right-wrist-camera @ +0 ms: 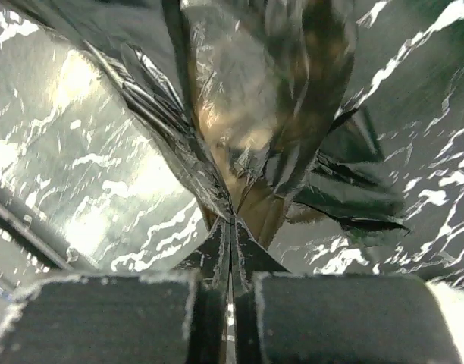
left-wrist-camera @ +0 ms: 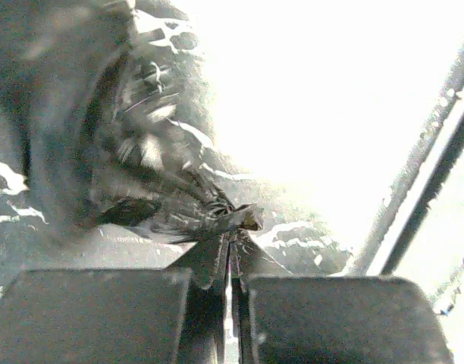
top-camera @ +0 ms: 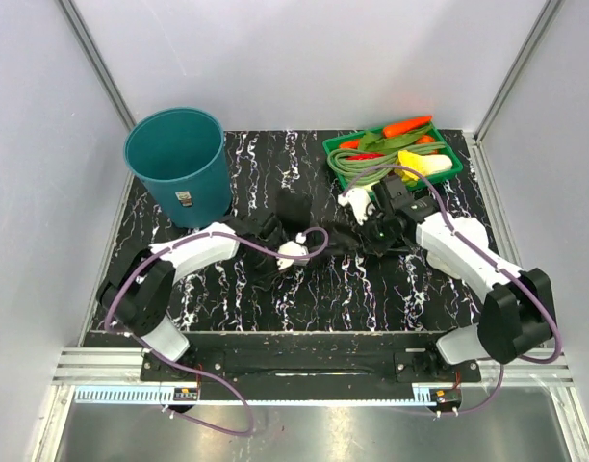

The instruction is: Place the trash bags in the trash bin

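The teal trash bin [top-camera: 176,164] stands upright at the back left of the table. A glossy black trash bag [top-camera: 296,210] lies stretched across the middle of the dark marbled tabletop, between the two arms. My left gripper [top-camera: 271,234] is shut on a gathered, wrinkled edge of the trash bag [left-wrist-camera: 217,216], with the film pinched at the closed tips [left-wrist-camera: 230,241]. Further right, the right gripper [top-camera: 376,234] is shut on another edge. In the right wrist view the shiny film [right-wrist-camera: 270,98] fans up from the closed tips [right-wrist-camera: 232,227].
A shallow green tray [top-camera: 451,160] of vegetables sits at the back right, close behind the right gripper. The white wrist mount of the left gripper is under a loop of purple cable. Grey walls enclose the table on three sides.
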You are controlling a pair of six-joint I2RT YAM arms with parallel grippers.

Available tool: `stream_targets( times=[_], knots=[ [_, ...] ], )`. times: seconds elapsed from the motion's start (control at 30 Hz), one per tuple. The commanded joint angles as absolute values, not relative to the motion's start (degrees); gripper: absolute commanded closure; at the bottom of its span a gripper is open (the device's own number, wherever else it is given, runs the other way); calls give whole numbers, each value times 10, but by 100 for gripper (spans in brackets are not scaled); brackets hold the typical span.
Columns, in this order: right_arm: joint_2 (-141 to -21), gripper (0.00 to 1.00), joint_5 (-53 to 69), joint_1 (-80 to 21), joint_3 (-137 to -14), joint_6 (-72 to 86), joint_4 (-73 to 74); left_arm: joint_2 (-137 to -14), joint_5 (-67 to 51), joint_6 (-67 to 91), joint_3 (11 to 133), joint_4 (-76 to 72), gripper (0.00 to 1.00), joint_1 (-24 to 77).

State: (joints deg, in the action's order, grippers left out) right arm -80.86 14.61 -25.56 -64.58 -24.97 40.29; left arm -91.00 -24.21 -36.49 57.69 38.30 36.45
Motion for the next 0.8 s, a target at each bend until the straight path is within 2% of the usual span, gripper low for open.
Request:
stream_targets(
  times=[0.0, 0.07, 0.23, 0.4, 0.47, 0.53, 0.6, 0.67, 0.77],
  knots=[
    [-746, 100, 138, -258, -687, -249, 387, -831, -223, -406, 659, 422, 100, 364],
    [-758, 100, 107, -258, -734, -249, 385, -831, -221, -399, 712, 425, 100, 354],
    [-842, 100, 24, -251, -976, -247, 399, -854, -223, -346, 948, 413, 100, 317],
    [-965, 100, -41, -245, -1333, -248, 418, -877, -194, -211, 1149, 274, 100, 269],
    [-1022, 100, -60, -245, -1502, -243, 425, -917, -179, -173, 1289, 283, 100, 258],
    [-1064, 100, -66, -245, -1650, -251, 417, -939, -161, -147, 1373, 263, 100, 251],
    [-1063, 100, -72, -245, -1680, -263, 373, -937, -129, -137, 1409, 223, 100, 247],
    [-1032, 100, -87, -245, -1652, -262, 325, -941, -97, -112, 1449, 211, 100, 242],
    [-1037, 100, -103, -245, -1714, -269, 335, -933, -98, -95, 1455, 210, 100, 217]
  ],
)
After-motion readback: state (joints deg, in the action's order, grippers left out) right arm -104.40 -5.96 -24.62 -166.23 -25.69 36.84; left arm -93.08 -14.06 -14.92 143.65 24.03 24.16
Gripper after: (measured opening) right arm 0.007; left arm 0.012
